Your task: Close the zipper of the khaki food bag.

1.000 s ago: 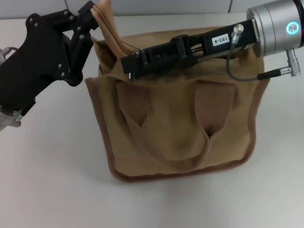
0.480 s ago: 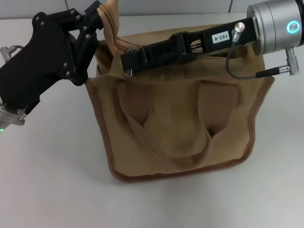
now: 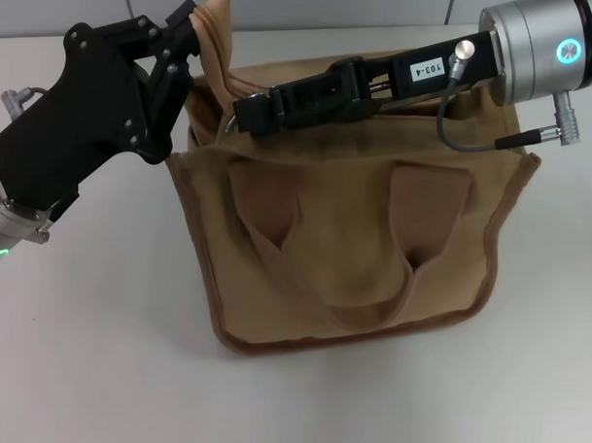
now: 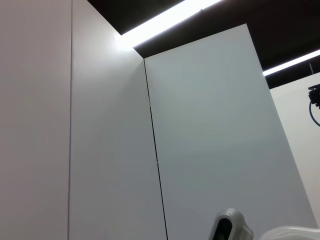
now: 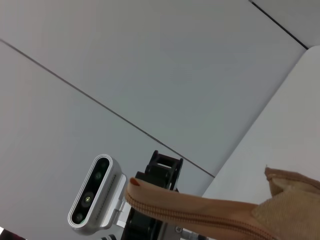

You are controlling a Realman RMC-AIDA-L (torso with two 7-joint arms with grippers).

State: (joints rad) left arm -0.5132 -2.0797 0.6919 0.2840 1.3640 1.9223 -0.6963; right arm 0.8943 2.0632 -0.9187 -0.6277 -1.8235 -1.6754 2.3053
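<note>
Left gripper (image 3: pixel 184 31) clenched on bag (image 3: pixel 346 268) corner; right gripper (image 3: pixel 246 116) at zipper (image 5: pixel 210 216), not yet pinching its slider.

Black tools (image 3: pixel 187 36), silver wrists (image 3: pixel 543 43)

From my seat, the boxy tan canvas food bag (image 3: pixel 350 249) is the one obstacle on the white surface (image 3: pixel 97 365), with open room to its left, right and front. Its top is crowded: my right tool (image 3: pixel 246 116) lies across the opening, and my left tool (image 3: pixel 184 33) pinches the raised fabric corner.
</note>
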